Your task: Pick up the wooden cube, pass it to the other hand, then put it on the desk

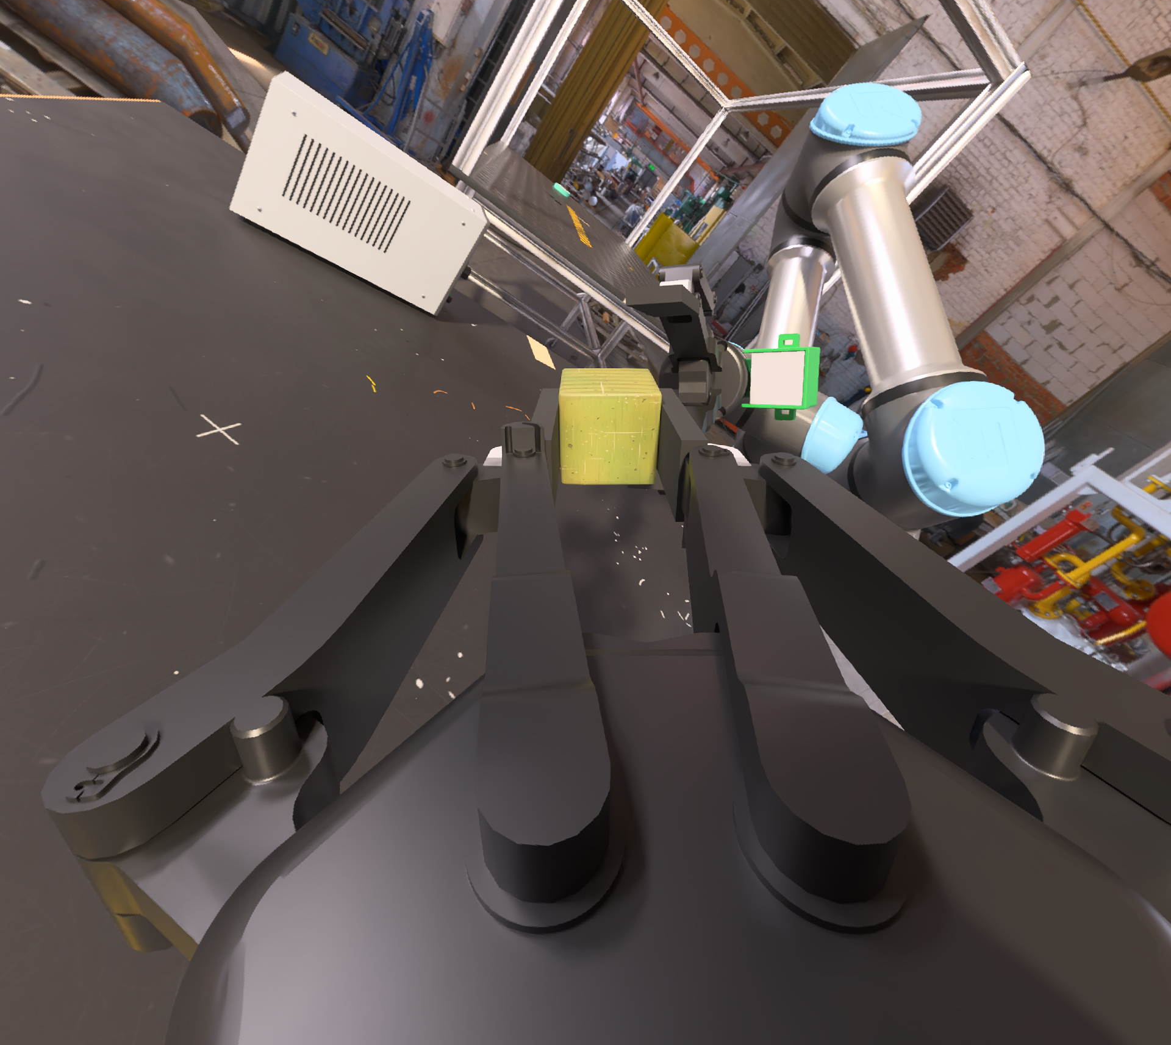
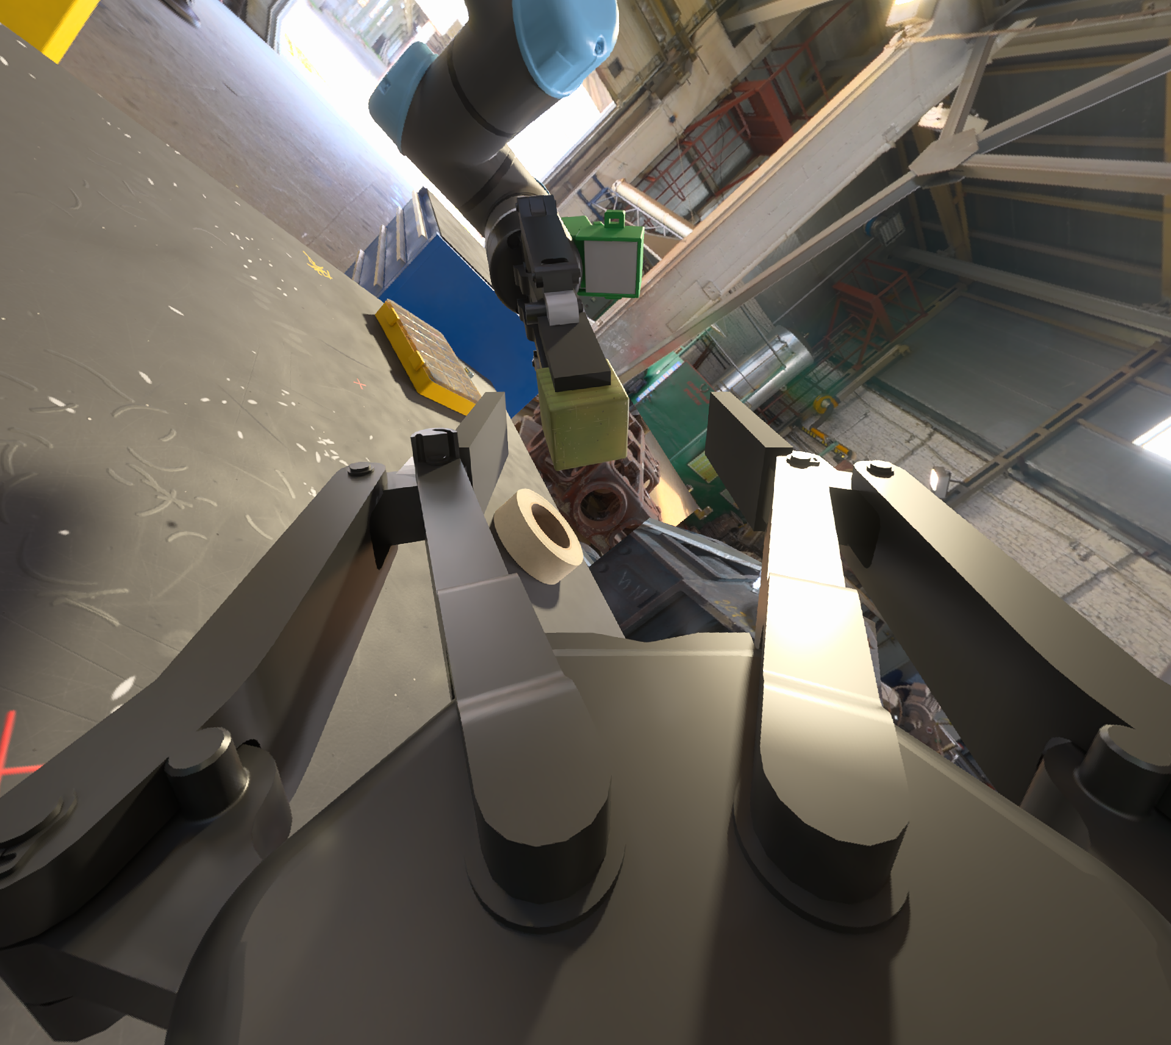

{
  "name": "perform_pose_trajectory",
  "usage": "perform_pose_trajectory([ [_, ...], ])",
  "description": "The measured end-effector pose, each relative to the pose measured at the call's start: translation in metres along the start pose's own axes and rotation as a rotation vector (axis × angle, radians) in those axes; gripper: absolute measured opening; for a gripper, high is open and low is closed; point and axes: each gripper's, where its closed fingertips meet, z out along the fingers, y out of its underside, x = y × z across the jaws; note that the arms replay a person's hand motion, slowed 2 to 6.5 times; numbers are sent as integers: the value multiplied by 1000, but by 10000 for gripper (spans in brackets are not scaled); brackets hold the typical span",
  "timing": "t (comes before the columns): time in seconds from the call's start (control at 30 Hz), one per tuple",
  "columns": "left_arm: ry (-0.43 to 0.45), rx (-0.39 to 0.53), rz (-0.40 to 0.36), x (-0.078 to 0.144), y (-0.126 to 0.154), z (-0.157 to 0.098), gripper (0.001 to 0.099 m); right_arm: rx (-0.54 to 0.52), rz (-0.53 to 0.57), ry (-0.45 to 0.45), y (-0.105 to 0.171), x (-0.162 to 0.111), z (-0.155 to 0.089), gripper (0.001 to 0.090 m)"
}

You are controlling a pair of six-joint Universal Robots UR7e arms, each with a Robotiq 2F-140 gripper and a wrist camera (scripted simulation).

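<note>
The left tool (image 1: 609, 432) is clamped on the wooden cube (image 1: 607, 427), holding it above the surface (image 1: 158, 508) so the right tool (image 2: 608, 432), spread apart nearby, can take it.

sharp, wide-angle bending at edges; doorway (image 2: 355, 20) glare, soft shadow on desk (image 2: 76, 508).

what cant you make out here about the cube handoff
- Left wrist view: wooden cube sides hidden by the left tool fingers; right tool partly behind the cube.
- Right wrist view: cube top covered by a left tool finger; yellow tray contents too small.
</note>
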Motion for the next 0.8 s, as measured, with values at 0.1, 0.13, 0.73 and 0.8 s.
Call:
perform_pose_trajectory([
  [0.1,21,-9,-4,2,2,4,382,-6,-7,-4,1,-1,0,840],
  [0.13,28,-11,-5,3,2,6,382,-9,-9,-5,1,-1,1,842],
  [0.73,87,-50,-14,11,10,22,382,-11,-9,-37,4,-11,6,843],
  [0.8,88,-54,-13,11,11,23,382,-11,-9,-40,4,-12,6,836],
])
